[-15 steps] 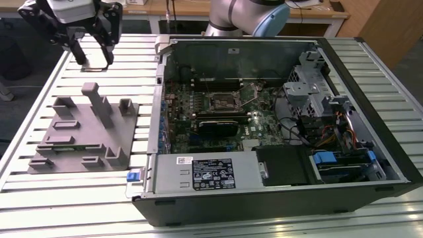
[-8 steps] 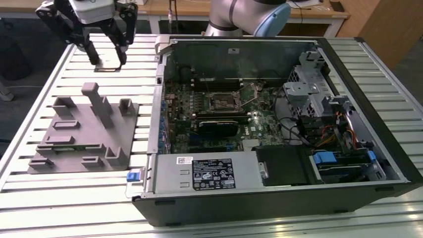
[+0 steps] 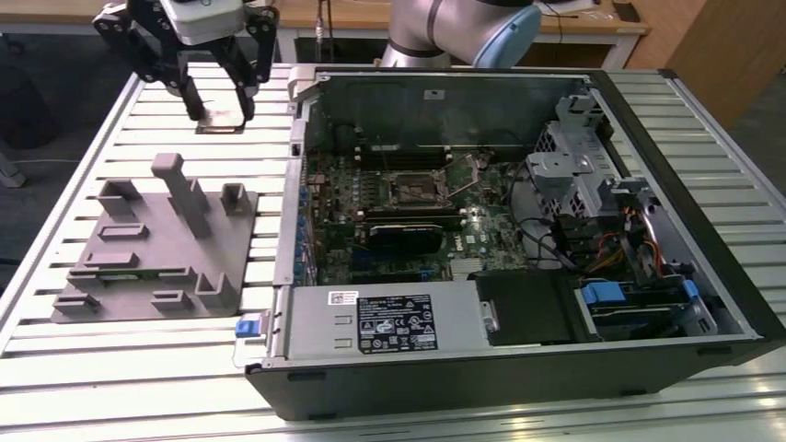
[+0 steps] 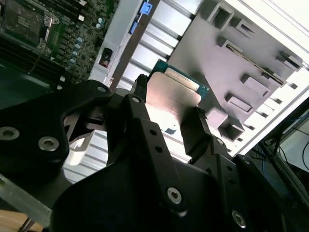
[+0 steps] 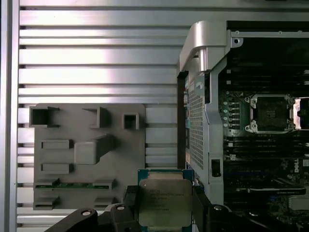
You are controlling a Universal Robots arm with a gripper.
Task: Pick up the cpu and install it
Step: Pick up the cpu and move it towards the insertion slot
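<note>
On the exterior view's left, the grey fixture block (image 3: 123,249) lies on the slatted worktop (image 3: 74,138), its posts upright. Just past its far edge the tool (image 3: 221,115) is set wide open on the cpu (image 3: 221,123), fingers on two opposite sides, with bare slats around it. To the right, the open computer case (image 3: 724,212) holds the motherboard (image 3: 368,198) and a power-supply box (image 3: 381,322). The first wrist view shows the cpu's pale top (image 5: 164,203) and the socket (image 5: 269,113) uncovered.
</note>
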